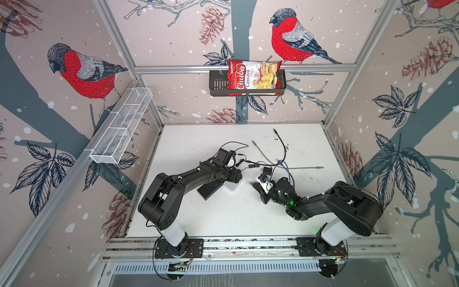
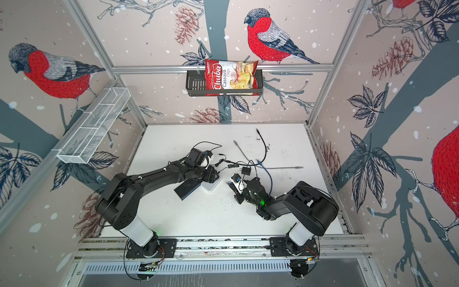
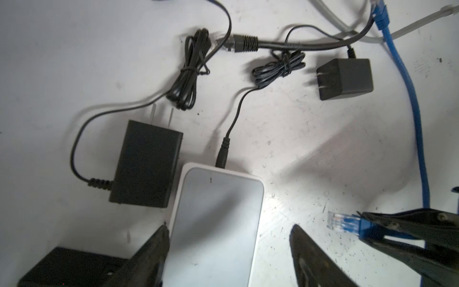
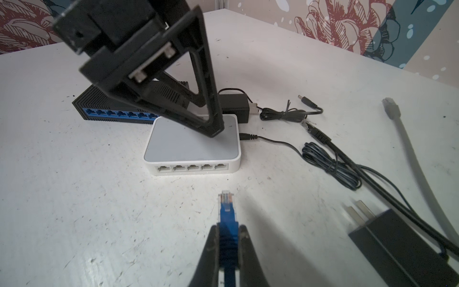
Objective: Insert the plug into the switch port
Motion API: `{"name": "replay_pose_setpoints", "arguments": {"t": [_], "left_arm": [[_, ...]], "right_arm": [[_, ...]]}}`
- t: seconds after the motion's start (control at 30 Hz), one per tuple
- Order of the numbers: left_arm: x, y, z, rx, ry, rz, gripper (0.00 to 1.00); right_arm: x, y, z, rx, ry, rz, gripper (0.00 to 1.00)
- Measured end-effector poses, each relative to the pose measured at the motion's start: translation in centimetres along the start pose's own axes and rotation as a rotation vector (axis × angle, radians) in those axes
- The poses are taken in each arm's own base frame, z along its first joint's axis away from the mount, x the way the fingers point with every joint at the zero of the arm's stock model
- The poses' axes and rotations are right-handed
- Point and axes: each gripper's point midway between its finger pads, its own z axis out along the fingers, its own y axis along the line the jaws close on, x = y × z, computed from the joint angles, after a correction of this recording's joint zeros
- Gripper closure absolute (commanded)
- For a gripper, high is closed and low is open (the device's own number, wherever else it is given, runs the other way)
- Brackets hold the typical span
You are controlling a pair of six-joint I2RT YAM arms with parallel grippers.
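Plug [image 4: 226, 202], pinched between the right fingers [image 4: 211, 251], points lengthwise at the white switch [image 4: 178, 146] straight ahead; left fingers [image 3: 151, 253] spread astride it.

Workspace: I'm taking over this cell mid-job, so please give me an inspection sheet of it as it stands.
Surface: white table, scuffed, with dark specks.
Job's things: white switch, five front ports empty; blue plug short of them, pointing their way.
Clutter: black switch behind the white switch; black adapter beside it; second adapter apart.
Grippers: right gripper shut on the blue plug; left gripper open, fingers astride the white switch.
Cables: blue cable held by its plug, grey cable and black cable lie loose; power lead enters the white switch.
Surroundings: chips bag in black basket; white mesh basket on the side wall.
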Motion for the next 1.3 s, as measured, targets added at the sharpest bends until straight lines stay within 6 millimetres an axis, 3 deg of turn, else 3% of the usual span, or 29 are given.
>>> {"name": "replay_pose_setpoints", "arguments": {"t": [0.5, 0.67, 0.87, 1.03, 1.3], "left_arm": [[-0.3, -1.3, 1.6, 0.028, -0.006, 0.009, 0.28], [-0.3, -0.9, 1.3, -0.007, -0.005, 0.002, 0.28], [-2.6, -0.7, 0.2, -0.045, -0.061, 0.009, 0.28], [-2.9, -0.4, 0.4, -0.055, -0.063, 0.006, 0.30], [-1.9, -0.5, 1.4, -0.040, -0.021, 0.000, 0.32]], "right_arm": [[0.2, 0.3, 0.3, -0.007, -0.001, 0.012, 0.98], [0.4, 0.3, 0.4, -0.009, 0.002, 0.013, 0.99], [0.7, 0.4, 0.5, -0.010, 0.009, 0.016, 0.99], [0.9, 0.5, 0.7, -0.012, 0.011, 0.016, 0.99], [0.9, 0.6, 0.8, -0.016, 0.010, 0.014, 0.98]]}}
